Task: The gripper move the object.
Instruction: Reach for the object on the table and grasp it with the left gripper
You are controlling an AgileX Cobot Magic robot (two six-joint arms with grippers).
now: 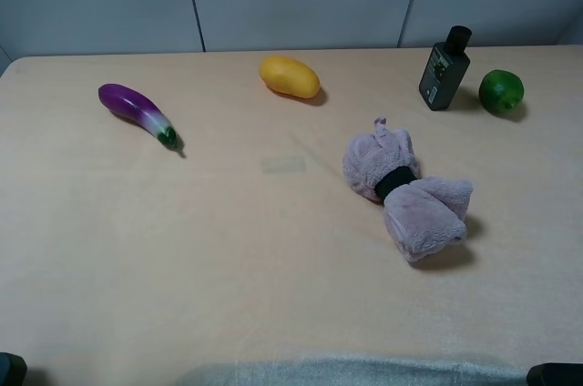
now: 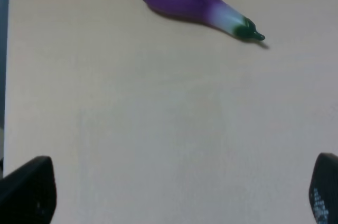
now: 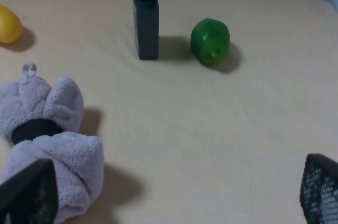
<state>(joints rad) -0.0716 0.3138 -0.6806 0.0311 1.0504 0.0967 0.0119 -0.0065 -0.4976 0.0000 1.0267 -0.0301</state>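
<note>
**A:** Where is the thing to be moved?

**B:** The long glossy purple toy eggplant (image 1: 135,111), white toward its small green stem, lies on the pale beige table (image 1: 182,268). In the high view it is at about ten o'clock from the middle, well apart from everything else. Its body runs from ten o'clock to four o'clock, with the stem at the four o'clock end.

**A:** And the grippers?

**B:** The black left gripper (image 2: 177,192) has its dark fingers (image 2: 26,192) spread wide with nothing between them. The eggplant lies ahead of it, untouched. The black right gripper (image 3: 171,192) is likewise spread wide and empty, near the rolled pink towel with a black band (image 1: 405,190).

**A:** So the step is the approach?

**B:** I'd judge so, since nothing is grasped yet. The left arm is the natural one. I'd bring it over the thick purple part rather than the tapering white neck. Then I'd turn the wrist so the fingers close across the body, along the one-to-seven o'clock line, and descend until they straddle it low.

**A:** What could go wrong?

**B:** The skin looks slick and rounded, so an off-centre pinch may squirt it out or spin it. Centre first, then close gently. The oval yellow fruit (image 1: 289,76) at twelve o'clock sits well clear. So do the dark bottle (image 1: 444,72) and the round green lime (image 1: 501,92) at two o'clock.
</note>
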